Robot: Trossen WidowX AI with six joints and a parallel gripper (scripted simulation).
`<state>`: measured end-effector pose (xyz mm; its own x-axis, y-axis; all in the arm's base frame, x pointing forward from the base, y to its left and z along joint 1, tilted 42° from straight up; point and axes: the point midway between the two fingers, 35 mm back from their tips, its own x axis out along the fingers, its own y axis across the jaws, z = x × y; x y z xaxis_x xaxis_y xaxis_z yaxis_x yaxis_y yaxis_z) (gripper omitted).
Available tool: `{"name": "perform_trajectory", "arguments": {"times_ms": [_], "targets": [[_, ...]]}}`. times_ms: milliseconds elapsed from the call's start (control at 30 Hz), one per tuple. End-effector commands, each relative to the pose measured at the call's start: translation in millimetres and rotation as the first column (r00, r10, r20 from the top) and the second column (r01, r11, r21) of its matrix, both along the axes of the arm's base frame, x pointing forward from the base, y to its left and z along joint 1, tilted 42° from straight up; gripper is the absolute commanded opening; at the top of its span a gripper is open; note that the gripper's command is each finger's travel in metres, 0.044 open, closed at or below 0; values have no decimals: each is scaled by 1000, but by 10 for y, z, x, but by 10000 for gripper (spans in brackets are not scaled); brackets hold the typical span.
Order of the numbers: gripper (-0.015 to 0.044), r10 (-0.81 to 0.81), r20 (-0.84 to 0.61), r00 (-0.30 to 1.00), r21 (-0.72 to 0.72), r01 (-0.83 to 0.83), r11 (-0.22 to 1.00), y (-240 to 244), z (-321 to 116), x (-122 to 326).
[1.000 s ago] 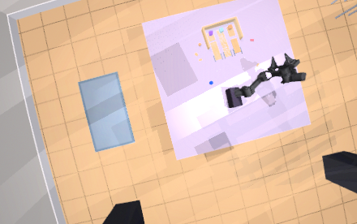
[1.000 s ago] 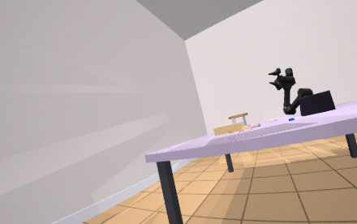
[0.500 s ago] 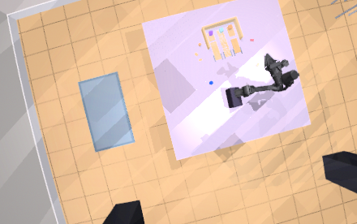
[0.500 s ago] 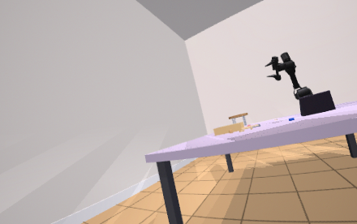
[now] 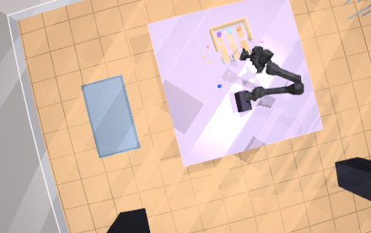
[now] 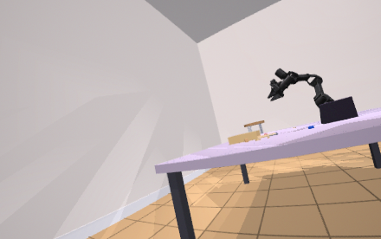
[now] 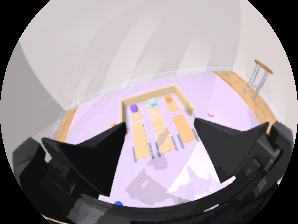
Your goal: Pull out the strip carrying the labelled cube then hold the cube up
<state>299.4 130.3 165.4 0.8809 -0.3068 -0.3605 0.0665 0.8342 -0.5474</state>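
Three tan strips lie side by side, with grey posts at their near ends. The middle strip [image 5: 232, 42] [image 7: 159, 126] is speckled and looks unbroken up to the cyan cube [image 5: 230, 31] [image 7: 153, 102]. The left strip [image 5: 223, 52] [image 7: 140, 140] shows a gap before a short piece under the purple cube [image 5: 219, 35] [image 7: 133, 108]. The right strip [image 7: 184, 128] shows a gap before a short piece under the orange cube [image 5: 239, 28] [image 7: 168, 98]. No label is readable. My gripper [image 5: 243, 54] [image 6: 271, 99] [image 7: 161, 123] is open and empty, high above the table near the strips' near ends.
A low wooden wall [image 5: 228, 24] [image 6: 242, 138] [image 7: 150, 94] encloses the cubes' end on three sides. A small blue object [image 5: 219, 86] [image 6: 311, 127] [image 7: 118, 203] lies nearer the arm's base. A pink piece [image 5: 261, 41] [image 7: 211, 115] lies right of the wall; small orange pieces lie left.
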Motion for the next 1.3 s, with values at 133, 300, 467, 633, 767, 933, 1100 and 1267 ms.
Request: {"name": "perform_trajectory", "arguments": {"times_ms": [133, 300, 467, 633, 767, 933, 1100, 1267], "targets": [[400, -35, -97, 995, -141, 21, 990, -251, -361, 177], [400, -35, -97, 995, -141, 21, 990, -251, -361, 177], [400, -35, -97, 995, -141, 21, 990, -251, -361, 177], [400, -35, -97, 995, -141, 21, 990, -251, -361, 177], [321, -64, -154, 986, -157, 40, 987, -274, -409, 273], [190, -180, -348, 920, -206, 112, 972, -424, -594, 549], [59, -301, -518, 800, -252, 193, 948, -636, -785, 729], [0, -415, -656, 631, -306, 280, 910, -882, -961, 814]]}}
